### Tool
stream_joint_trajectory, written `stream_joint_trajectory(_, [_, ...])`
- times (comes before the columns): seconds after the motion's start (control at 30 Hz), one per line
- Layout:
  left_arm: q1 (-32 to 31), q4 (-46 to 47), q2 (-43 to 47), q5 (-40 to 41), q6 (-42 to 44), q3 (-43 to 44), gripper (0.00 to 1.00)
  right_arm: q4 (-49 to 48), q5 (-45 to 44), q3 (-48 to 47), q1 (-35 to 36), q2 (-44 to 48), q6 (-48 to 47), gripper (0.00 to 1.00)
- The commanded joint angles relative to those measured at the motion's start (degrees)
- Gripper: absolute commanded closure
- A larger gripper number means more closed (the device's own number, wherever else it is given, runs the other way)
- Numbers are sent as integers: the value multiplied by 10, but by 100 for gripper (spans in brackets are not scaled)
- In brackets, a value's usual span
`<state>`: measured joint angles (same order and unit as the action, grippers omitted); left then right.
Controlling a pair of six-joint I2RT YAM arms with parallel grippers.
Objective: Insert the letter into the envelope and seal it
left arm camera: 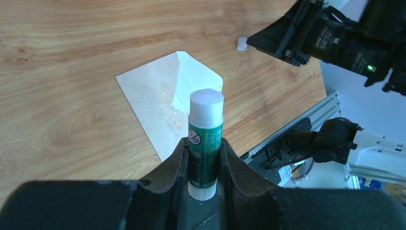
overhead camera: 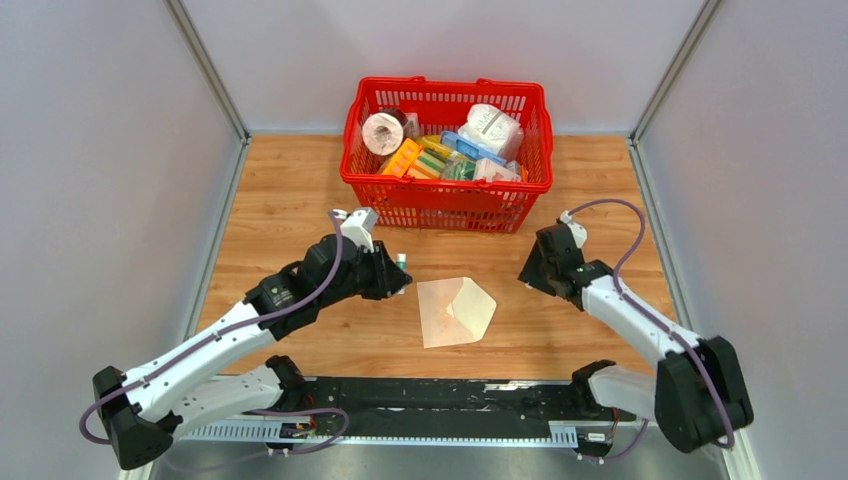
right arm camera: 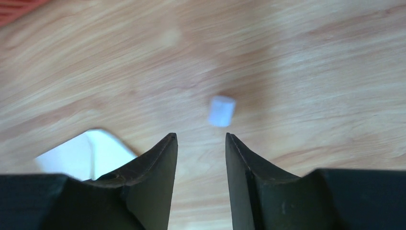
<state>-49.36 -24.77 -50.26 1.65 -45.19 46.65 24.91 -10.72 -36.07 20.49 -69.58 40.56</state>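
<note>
My left claw (left arm camera: pixel 205 143) is clenched on a green glue stick (left arm camera: pixel 206 124). The stick is uncapped, with its white tip bare and pointing up. My right claw (right arm camera: pixel 201 139) stands released with nothing between its jaws, just above the small white cap (right arm camera: pixel 222 110) lying on the wooden table (overhead camera: pixel 290 180).

The envelope lies flat between my two arms, its flap (left arm camera: pixel 198 79) open and pointing toward my right arm. I cannot pick out the letter as a separate sheet, so I judge it is probably inside already, though I cannot confirm it.

The risks, as I judge them:
- Nothing pins the envelope, so pressing the stick on the flap could drag or crumple the paper.
- A tilted stroke could run off the flap's edge and put glue on the table, sticking the envelope down.
- The stick could slide back in my grip under pressure.
- The cap is round and could roll if my right claw nudges it.

The red basket (overhead camera: pixel 446 205) sits at the far side, well apart from the envelope. It holds a toilet roll (overhead camera: pixel 381 132), a wrapped white roll (overhead camera: pixel 493 127) and assorted coloured packets.
</note>
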Motion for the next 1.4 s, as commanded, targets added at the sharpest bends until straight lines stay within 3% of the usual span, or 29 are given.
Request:
stream_joint_trajectory(0.0, [10, 25, 16, 34, -47, 6, 100, -15, 54, -34, 57, 117, -14, 55])
stream_joint_trajectory(0.23, [24, 136, 55, 44, -154, -35, 100, -171, 57, -5, 250, 291, -31, 53])
stream_joint_trajectory(0.37, [23, 161, 51, 34, -185, -27, 100, -191, 0, -52, 348, 277, -96, 53])
stream_joint_trajectory(0.5, [24, 184, 46, 23, -209, -24, 100, -188, -38, -114, 415, 196, -127, 53])
stream_joint_trajectory(0.8, [23, 191, 45, 1, -220, -24, 100, -195, -60, -201, 461, 93, -156, 52])
stream_joint_trajectory(1.17, [24, 204, 45, -25, -224, -23, 100, -198, -76, -222, 467, 51, -151, 54])
stream_joint_trajectory(1.27, [23, 206, 42, -34, -225, -22, 100, -201, -84, -225, 467, 48, -149, 58])
stream_joint_trajectory(1.37, [23, 211, 39, -45, -224, -21, 100, -200, -89, -229, 467, 45, -146, 71])
